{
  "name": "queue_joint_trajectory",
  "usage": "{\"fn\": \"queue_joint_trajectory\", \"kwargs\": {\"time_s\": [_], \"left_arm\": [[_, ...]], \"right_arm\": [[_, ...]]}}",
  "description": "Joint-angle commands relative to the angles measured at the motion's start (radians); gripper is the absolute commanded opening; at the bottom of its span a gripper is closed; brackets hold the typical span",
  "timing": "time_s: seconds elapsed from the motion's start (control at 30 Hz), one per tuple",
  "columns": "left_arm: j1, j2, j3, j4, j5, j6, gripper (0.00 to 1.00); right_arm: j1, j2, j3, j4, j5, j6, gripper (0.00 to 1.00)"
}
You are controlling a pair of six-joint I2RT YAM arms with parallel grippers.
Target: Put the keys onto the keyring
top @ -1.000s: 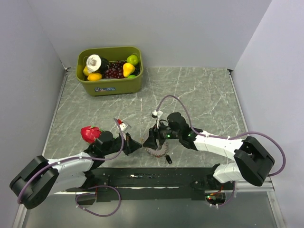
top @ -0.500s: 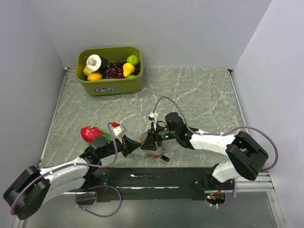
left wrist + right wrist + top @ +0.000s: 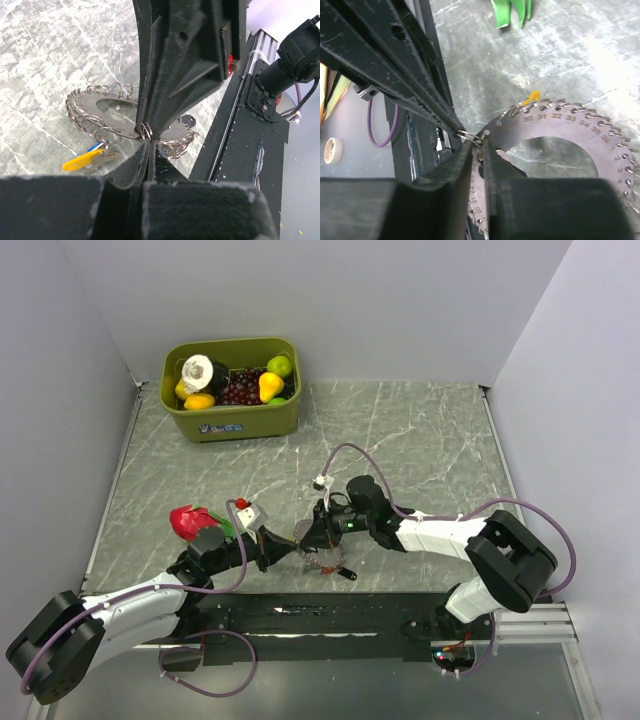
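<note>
At the table's (image 3: pixel 420 430) front edge the keyring (image 3: pixel 322 558) is held up off the table, a yellow key (image 3: pixel 82 160) pointing outward from its rim. The left gripper (image 3: pixel 149 137) pinches one small wire loop (image 3: pixel 145 130); the right gripper's (image 3: pixel 480 155) jaws straddle the rim, nearly together, grip unclear.

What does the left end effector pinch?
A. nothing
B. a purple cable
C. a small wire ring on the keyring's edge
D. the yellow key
C: the left end effector is shut on a small wire ring at the edge of the keyring, and the yellow key lies apart from its fingers.
</note>
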Motion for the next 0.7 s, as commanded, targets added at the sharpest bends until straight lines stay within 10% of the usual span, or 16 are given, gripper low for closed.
{"fn": "queue_joint_trajectory", "kwargs": {"time_s": [0.0, 0.3, 0.67], "left_arm": [[-0.003, -0.013, 0.007, 0.075, 0.01, 0.02, 0.01], [-0.003, -0.024, 0.009, 0.055, -0.006, 0.026, 0.02], [-0.003, 0.037, 0.041, 0.055, -0.006, 0.029, 0.35]], "right_arm": [[0.007, 0.019, 0.048, 0.063, -0.016, 0.047, 0.06], [0.007, -0.012, 0.01, 0.108, 0.018, 0.086, 0.0], [0.007, -0.032, -0.012, 0.14, 0.003, 0.1, 0.0]]}}
